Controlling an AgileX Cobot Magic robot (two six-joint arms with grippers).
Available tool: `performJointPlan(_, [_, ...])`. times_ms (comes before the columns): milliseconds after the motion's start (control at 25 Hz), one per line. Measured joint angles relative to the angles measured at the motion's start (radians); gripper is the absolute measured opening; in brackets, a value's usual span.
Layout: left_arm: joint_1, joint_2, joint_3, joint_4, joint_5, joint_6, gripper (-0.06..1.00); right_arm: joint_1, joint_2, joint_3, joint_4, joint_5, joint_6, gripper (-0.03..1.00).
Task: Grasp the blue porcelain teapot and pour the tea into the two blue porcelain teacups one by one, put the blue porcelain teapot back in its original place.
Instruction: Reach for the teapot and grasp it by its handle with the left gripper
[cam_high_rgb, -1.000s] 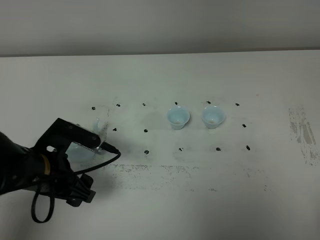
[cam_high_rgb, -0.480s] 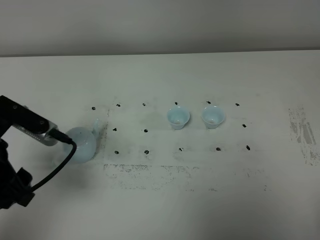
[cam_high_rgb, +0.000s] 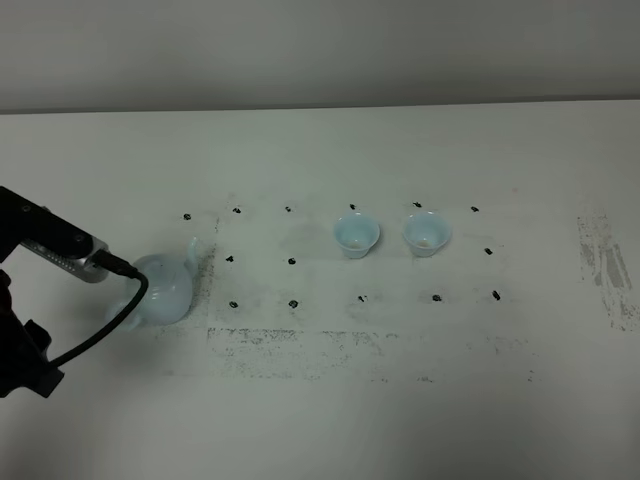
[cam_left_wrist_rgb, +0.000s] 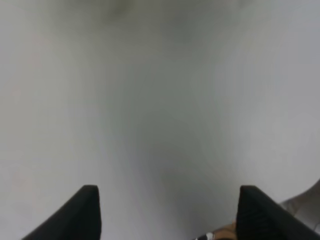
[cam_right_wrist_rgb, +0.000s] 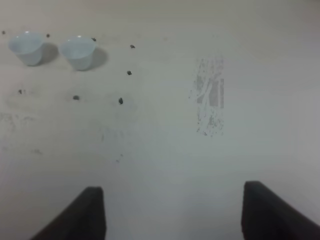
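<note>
The pale blue porcelain teapot (cam_high_rgb: 163, 289) stands upright on the white table (cam_high_rgb: 330, 400) at the left, its spout (cam_high_rgb: 192, 249) pointing to the back. The two blue porcelain teacups (cam_high_rgb: 356, 235) (cam_high_rgb: 426, 233) stand side by side in the middle; they also show in the right wrist view (cam_right_wrist_rgb: 27, 47) (cam_right_wrist_rgb: 77, 51). My left arm (cam_high_rgb: 25, 340) is at the left edge, just left of the teapot and apart from it. My left gripper (cam_left_wrist_rgb: 170, 215) is open and empty over bare table. My right gripper (cam_right_wrist_rgb: 175, 215) is open and empty, out of the exterior view.
Small black marks (cam_high_rgb: 292, 262) dot the table in a grid around the cups. A worn grey patch (cam_high_rgb: 605, 262) lies at the right. The left arm's cable (cam_high_rgb: 110, 325) loops in front of the teapot.
My left arm has drawn back to the left, off the teapot. The teapot, mostly covered a second ago, now stands in plain view. The cups have not moved.
</note>
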Motion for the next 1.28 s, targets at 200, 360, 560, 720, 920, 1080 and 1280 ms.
performJointPlan(200, [0.000,0.043,0.000,-0.001,-0.006,-0.045,0.51,0.000,0.000,0.000,0.000,0.000,0.000,0.56])
performJointPlan(360, [0.000,0.107,-0.001,0.001,-0.040,0.024,0.49,0.000,0.000,0.000,0.000,0.000,0.000,0.56])
performJointPlan(560, [0.000,0.178,-0.014,0.001,-0.088,0.185,0.48,0.000,0.000,0.000,0.000,0.000,0.000,0.56])
performJointPlan(720, [0.000,0.237,-0.048,0.007,-0.125,0.226,0.48,0.000,0.000,0.000,0.000,0.000,0.000,0.56])
performJointPlan(920, [0.000,0.335,-0.062,0.021,-0.147,0.221,0.48,0.000,0.000,0.000,0.000,0.000,0.000,0.56])
performJointPlan(1080, [0.000,0.404,-0.070,0.021,-0.197,0.206,0.48,0.000,0.000,0.000,0.000,0.000,0.000,0.56])
performJointPlan(1280, [0.006,0.461,-0.091,0.021,-0.253,0.177,0.48,0.000,0.000,0.000,0.000,0.000,0.000,0.56])
